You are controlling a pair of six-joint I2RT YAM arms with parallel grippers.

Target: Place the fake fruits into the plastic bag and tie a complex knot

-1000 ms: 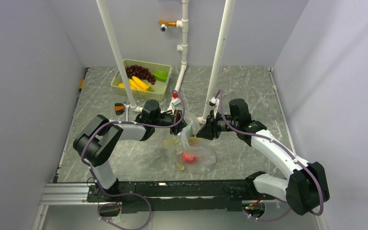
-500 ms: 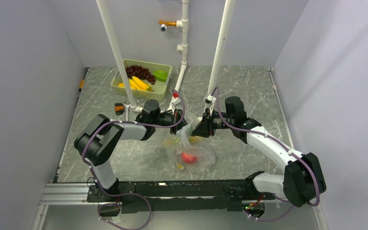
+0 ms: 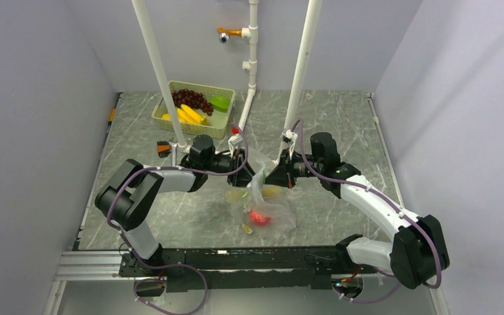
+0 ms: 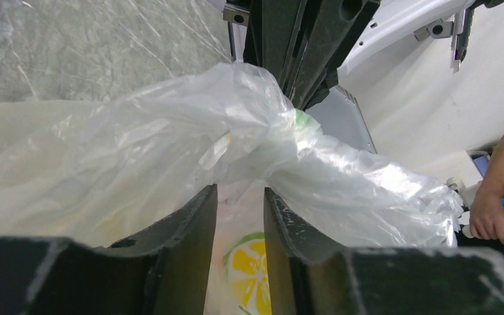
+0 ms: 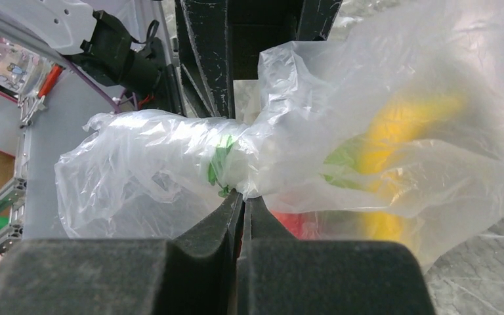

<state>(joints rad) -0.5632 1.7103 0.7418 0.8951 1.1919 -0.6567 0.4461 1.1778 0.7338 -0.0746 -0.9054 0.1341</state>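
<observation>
Though left jaws apart, right jaws on knot [image 5: 233, 157].

From above and behind the arm bases [image 3: 147, 256] I look down over the whole worktop [image 3: 341, 118]. My wrist cameras stare past the left pincer [image 4: 240, 191] and right pincer [image 5: 243, 197], very close, facing each other across the knot [image 4: 262, 128].

The plastic bag [image 3: 277, 215], fake fruits [image 3: 258, 216] inside, lies mid counter [image 3: 341, 131] between the left end effector [image 3: 244, 164] and right end effector [image 3: 272, 176], with the basket [image 3: 226, 121] behind-left.
</observation>
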